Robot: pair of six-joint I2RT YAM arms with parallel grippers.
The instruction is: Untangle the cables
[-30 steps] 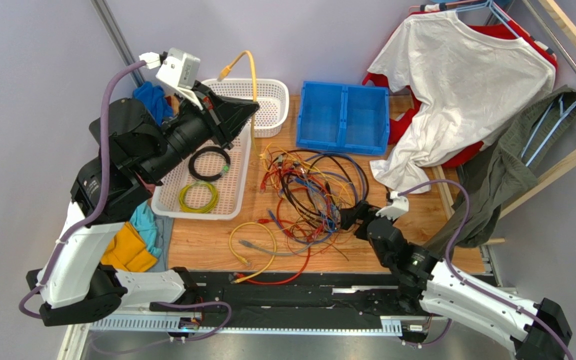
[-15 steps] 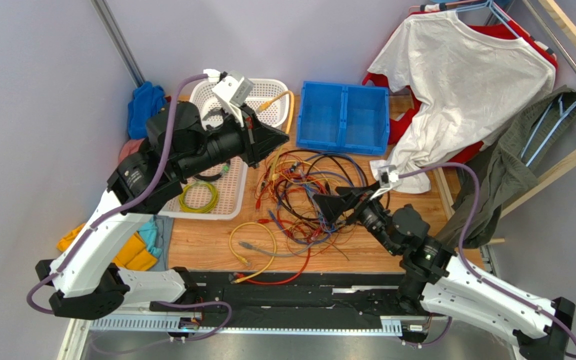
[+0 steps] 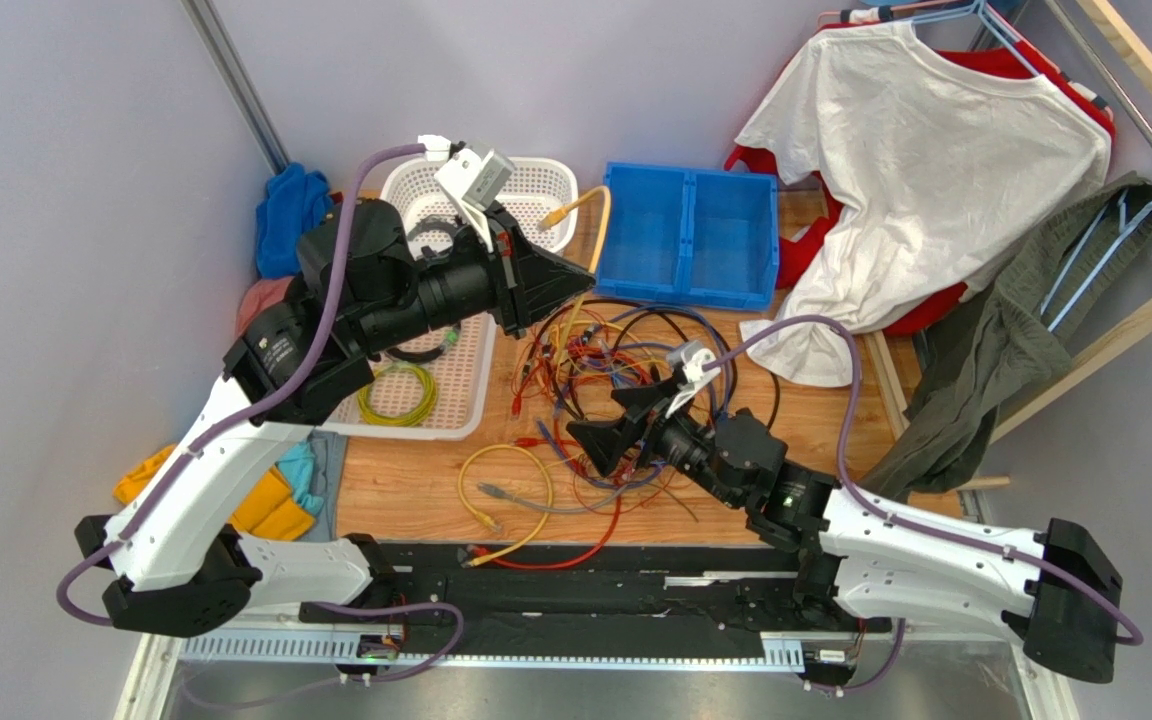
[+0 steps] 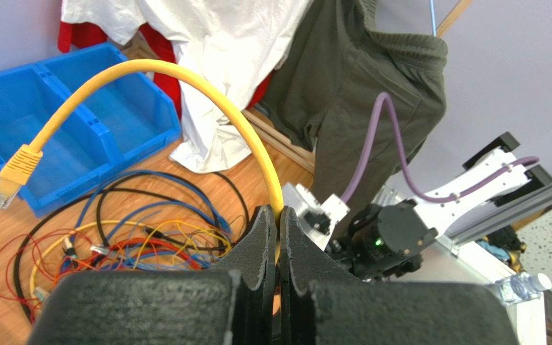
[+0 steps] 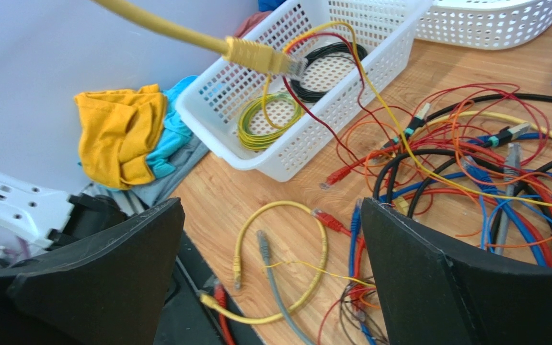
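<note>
The cables (image 3: 620,375) lie in a tangle of red, orange, yellow, black and blue wires on the wooden table, also in the right wrist view (image 5: 473,165) and the left wrist view (image 4: 113,244). My left gripper (image 3: 585,279) is shut on a thick yellow cable (image 4: 185,79) and holds it above the tangle's back left. The cable arcs up to its plug (image 3: 555,215). My right gripper (image 3: 609,425) is open and empty, well above the tangle's front left edge. Its fingers (image 5: 113,266) frame a loose yellow cable loop (image 5: 286,244).
A long white basket (image 3: 387,426) at the left holds a yellow-green coil (image 3: 396,393) and a black coil. A second white basket (image 3: 560,180) and a blue bin (image 3: 687,233) stand at the back. Clothes (image 3: 913,180) hang at the right. Cloths (image 3: 259,495) lie at the left.
My left arm has swung right and forward from the back baskets, carrying the yellow cable over the tangle. My right arm has moved left across the tangle to its front left edge.
</note>
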